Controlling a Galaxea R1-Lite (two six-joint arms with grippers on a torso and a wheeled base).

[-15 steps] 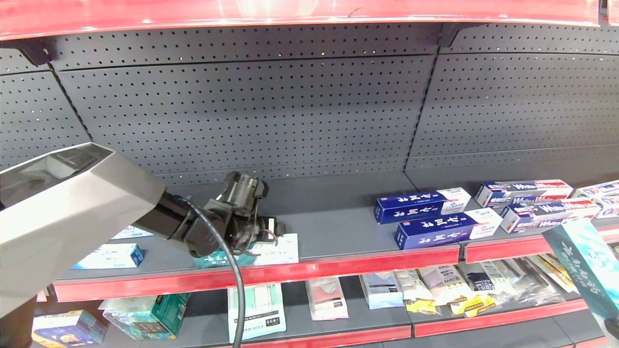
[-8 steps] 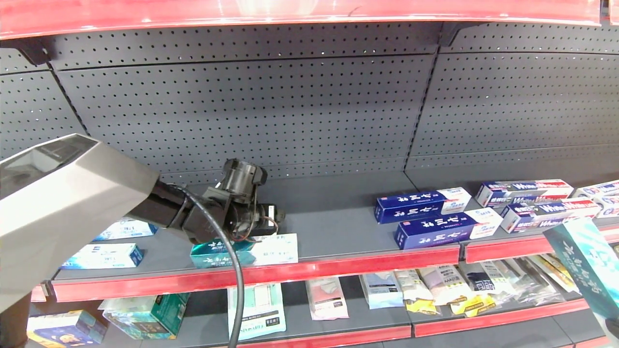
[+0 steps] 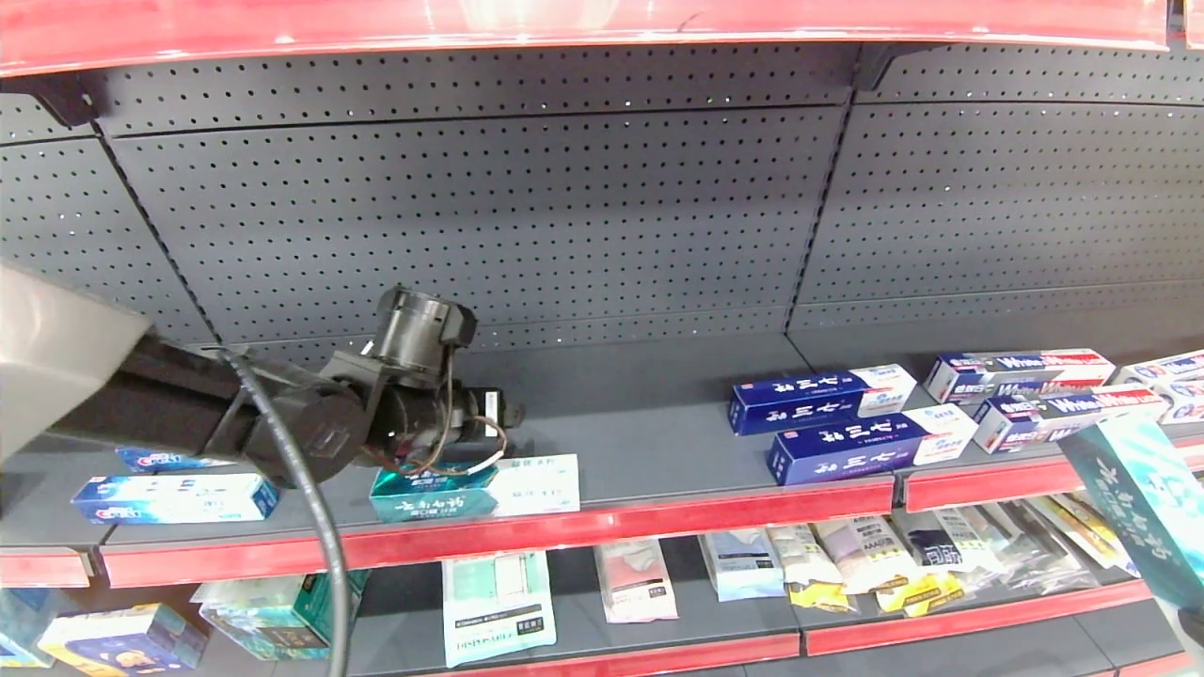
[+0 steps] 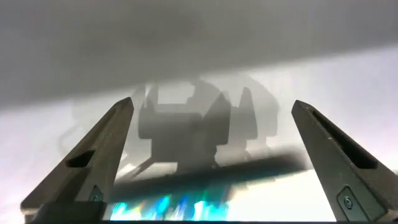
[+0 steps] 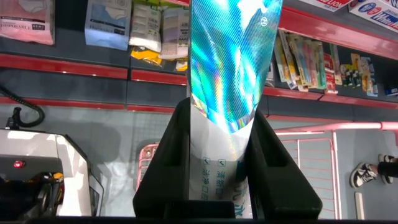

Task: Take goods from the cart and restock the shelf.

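A teal-and-white toothpaste box lies flat at the front edge of the grey shelf. My left gripper hovers just above and behind its teal end, open; in the left wrist view the left gripper has its fingers spread wide over the box's shiny top, not touching it. At the far right, a second teal holographic toothpaste box stands tilted in front of the shelf. My right gripper is shut on that box.
Two blue toothpaste boxes and white-blue ones lie on the shelf's right half, light blue boxes at the left. Bare shelf lies between. A red-edged shelf hangs overhead. The lower shelf holds flat packets.
My left arm has drawn back to the left and risen a little, uncovering the teal box, which stays on the shelf. The right arm and its box have not moved.
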